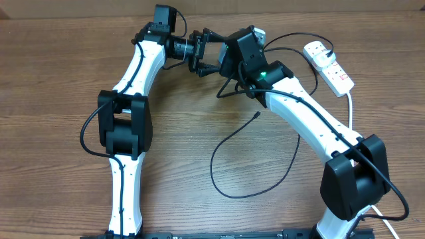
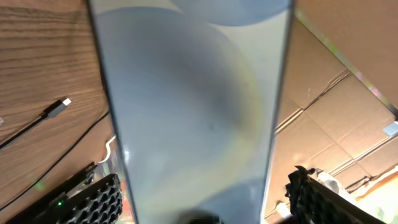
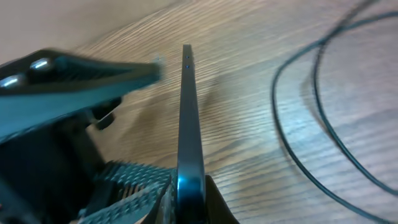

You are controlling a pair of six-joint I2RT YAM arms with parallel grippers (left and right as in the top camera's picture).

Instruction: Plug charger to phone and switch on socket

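Edgewise, slim glossy phone (image 3: 187,124), thin black charger cable (image 2: 55,110)

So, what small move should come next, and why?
Probably back the phone off the left tool: the right tool clamps it, the left fingers stand wide beside it, and the charger tip lies free on the table.

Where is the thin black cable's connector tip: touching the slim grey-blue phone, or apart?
Apart. Left wrist view: bare table shows between connector tip and phone.

Wooden table (image 1: 60,166); cardboard wall (image 2: 339,121) behind.
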